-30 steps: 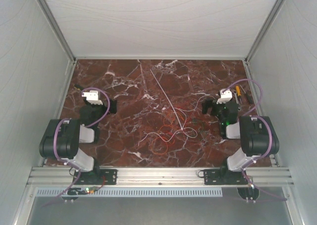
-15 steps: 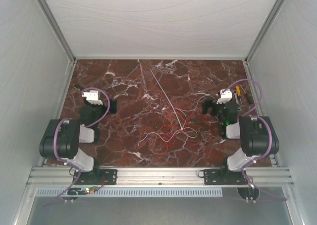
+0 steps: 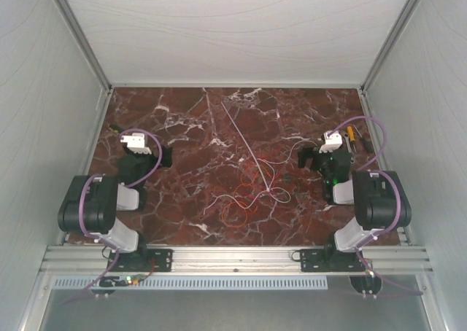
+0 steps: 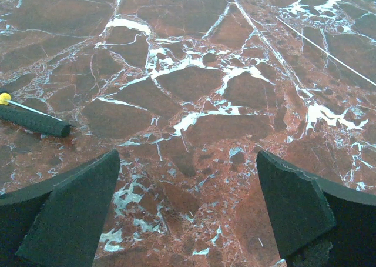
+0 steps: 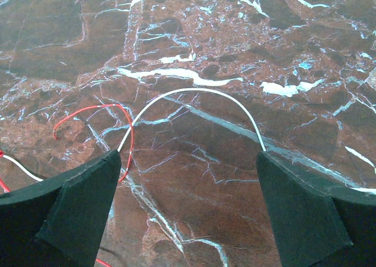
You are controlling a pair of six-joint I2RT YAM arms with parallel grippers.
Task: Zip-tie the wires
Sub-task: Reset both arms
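The wires (image 3: 248, 191) lie in loose red-orange and white curls on the marble table, at centre front. The zip tie (image 3: 246, 145) is a straight pale strip running from the back centre down into the curls. My left gripper (image 3: 168, 156) is open and empty, well left of the wires. In the left wrist view its jaws (image 4: 188, 158) stand wide over bare marble, with the zip tie (image 4: 329, 54) a thin line at upper right. My right gripper (image 3: 304, 156) is open and empty, just right of the wires. In the right wrist view a white wire (image 5: 197, 92) arches ahead of the jaws (image 5: 188, 158), beside a red wire (image 5: 128, 132).
A black stick with a yellow tip (image 4: 32, 120) lies left of the left gripper. Small tools, one yellow-handled, lie at the table's right edge behind the right arm. White walls enclose the table on three sides.
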